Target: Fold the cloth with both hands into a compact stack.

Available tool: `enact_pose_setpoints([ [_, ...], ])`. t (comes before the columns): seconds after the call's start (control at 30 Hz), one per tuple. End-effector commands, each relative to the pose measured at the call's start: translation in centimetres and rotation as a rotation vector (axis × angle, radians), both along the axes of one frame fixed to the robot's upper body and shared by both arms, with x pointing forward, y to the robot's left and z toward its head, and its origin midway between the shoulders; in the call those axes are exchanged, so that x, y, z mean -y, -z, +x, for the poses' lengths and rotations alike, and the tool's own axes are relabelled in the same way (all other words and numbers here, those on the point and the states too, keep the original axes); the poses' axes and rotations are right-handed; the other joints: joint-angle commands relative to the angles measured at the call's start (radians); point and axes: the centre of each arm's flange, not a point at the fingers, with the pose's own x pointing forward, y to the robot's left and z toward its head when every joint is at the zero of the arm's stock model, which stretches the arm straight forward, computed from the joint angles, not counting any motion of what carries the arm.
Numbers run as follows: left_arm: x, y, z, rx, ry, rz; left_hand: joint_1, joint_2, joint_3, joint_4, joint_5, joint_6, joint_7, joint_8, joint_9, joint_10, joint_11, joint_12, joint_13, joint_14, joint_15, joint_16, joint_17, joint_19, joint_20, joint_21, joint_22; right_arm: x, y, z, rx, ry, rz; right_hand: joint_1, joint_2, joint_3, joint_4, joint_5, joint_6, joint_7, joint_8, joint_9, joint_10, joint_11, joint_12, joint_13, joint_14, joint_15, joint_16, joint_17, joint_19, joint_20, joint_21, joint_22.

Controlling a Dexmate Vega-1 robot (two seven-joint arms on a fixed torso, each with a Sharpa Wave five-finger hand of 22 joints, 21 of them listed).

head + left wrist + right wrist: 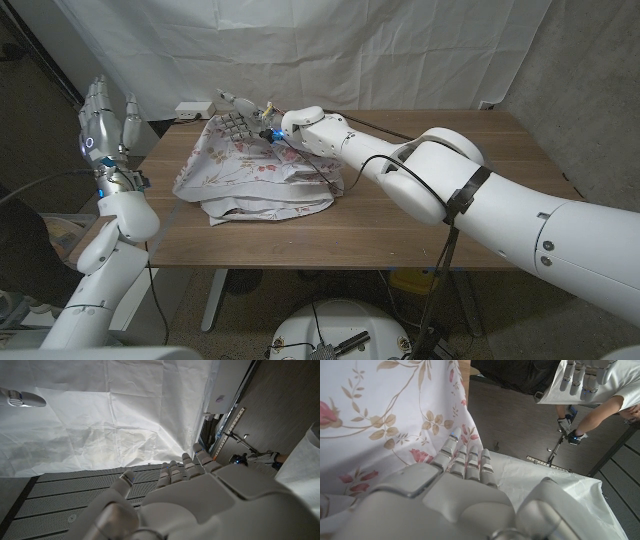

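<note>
White sheeting hangs as a backdrop behind a wooden table, where a floral cloth lies bunched in a loose heap on the half of the tabletop toward the robot's left. Bare wood stretches from the cloth to the table's far right edge and along the near edge in front of it; the cloth's left hem sits close to the table's left edge. A small white box rests at the back corner, just behind the cloth.

The robot's right hand reaches across the table to the cloth's rear edge, fingers extended and held above the fabric; in the right wrist view those fingers are straight and side by side over the printed cloth, and they do not pinch it.

The left hand is raised off the table beyond its left edge, well apart from the cloth, fingers spread upward and holding nothing.
</note>
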Motion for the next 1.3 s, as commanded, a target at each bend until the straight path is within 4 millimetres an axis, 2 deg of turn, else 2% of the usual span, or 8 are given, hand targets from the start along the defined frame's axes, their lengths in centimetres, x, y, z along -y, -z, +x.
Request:
enact_pose_setpoints([
  [0.03,0.1,0.2,0.3,0.009,0.021,-0.002,0.009,0.058,0.004,-0.003,0.005,0.0,0.002,0.004,0.0,0.004,0.0,0.006,0.001,0.01,0.0,-0.003,0.001,0.005,0.005,0.002,0.003,1.6,-2.3,-1.4,0.032,-0.216,0.062,0.02,0.029,0.016,-0.015,0.005,0.05,0.01,0.02,0.003,0.046,0.012,0.02,-0.001,0.042,-0.008,0.015,-0.015,0.043,0.001,-0.003,0.004],
  [0.17,0.2,0.1,0.5,0.005,0.032,0.002,0.01,0.058,0.005,-0.004,0.005,0.001,0.003,0.005,0.0,0.005,0.0,0.006,0.001,0.01,-0.001,-0.003,0.001,0.006,0.004,0.001,0.003,2.8,-4.0,-2.5,0.125,-0.312,0.087,0.099,0.071,0.061,-0.066,-0.003,0.084,0.007,0.026,0.002,0.084,0.009,0.024,-0.003,0.076,-0.011,0.019,-0.037,0.084,0.005,-0.013,0.003],
  [0.23,0.3,0.0,0.6,0.006,0.036,0.007,0.011,0.058,0.006,-0.004,0.005,0.002,0.003,0.005,0.0,0.006,-0.001,0.007,0.001,0.011,0.0,-0.003,0.001,0.006,0.004,0.001,0.003,3.5,-4.8,-2.9,0.172,-0.345,0.104,0.162,0.087,0.092,-0.113,-0.016,0.104,0.01,0.028,0.003,0.103,0.011,0.023,-0.003,0.091,-0.011,0.018,-0.047,0.106,0.004,-0.023,0.003],
  [0.37,0.4,-0.2,0.7,0.005,0.042,0.014,0.011,0.059,0.007,-0.004,0.005,0.003,0.004,0.005,0.0,0.007,-0.001,0.007,0.001,0.012,-0.001,-0.004,0.001,0.006,0.004,0.0,0.003,4.9,-5.9,-3.7,0.263,-0.354,0.132,0.226,0.099,0.126,-0.164,-0.034,0.131,0.009,0.031,0.003,0.128,0.01,0.026,-0.002,0.118,-0.005,0.021,-0.053,0.137,0.004,-0.031,0.004],
  [0.47,0.5,-0.3,0.8,0.003,0.047,0.022,0.011,0.059,0.007,-0.003,0.005,0.003,0.005,0.006,0.0,0.008,-0.001,0.007,0.001,0.013,0.0,-0.004,0.001,0.006,0.004,0.0,0.003,6.1,-6.5,-4.0,0.333,-0.315,0.141,0.304,0.108,0.166,-0.228,-0.048,0.167,0.009,0.035,0.005,0.169,0.008,0.031,0.0,0.161,-0.011,0.027,-0.055,0.175,-0.006,-0.039,0.005],
  [0.67,0.7,-0.5,1.1,-0.002,0.057,0.031,0.012,0.06,0.008,-0.003,0.005,0.006,0.005,0.007,0.0,0.009,-0.001,0.007,0.001,0.015,-0.001,-0.004,0.002,0.006,0.003,-0.001,0.003,8.4,-6.9,-4.9,0.543,-0.186,0.101,0.417,0.123,0.225,-0.292,-0.048,0.196,-0.007,0.034,0.007,0.206,-0.005,0.032,0.003,0.204,-0.025,0.033,-0.054,0.218,-0.024,-0.048,0.006],
  [0.83,0.8,-0.6,1.3,-0.01,0.065,0.036,0.012,0.06,0.009,-0.002,0.005,0.009,0.006,0.008,0.0,0.011,-0.003,0.007,0.001,0.016,0.0,-0.004,0.002,0.006,0.003,-0.002,0.003,9.9,-6.5,-5.0,0.652,-0.106,0.068,0.442,0.112,0.233,-0.299,-0.05,0.191,-0.01,0.029,0.008,0.204,-0.008,0.028,0.004,0.207,-0.03,0.03,-0.055,0.222,-0.028,-0.052,0.006],
  [1.3,1.5,-1.2,1.8,-0.023,0.08,0.066,0.011,0.06,0.01,0.0,0.004,0.013,0.006,0.009,0.0,0.013,-0.003,0.007,0.001,0.019,-0.002,-0.004,0.002,0.007,0.003,-0.004,0.004,13.3,-3.7,-6.2,0.934,0.125,-0.054,0.408,0.071,0.201,-0.267,-0.067,0.141,-0.038,0.007,0.011,0.163,-0.022,0.009,0.009,0.175,-0.024,0.02,-0.041,0.184,-0.003,-0.087,0.008],
])
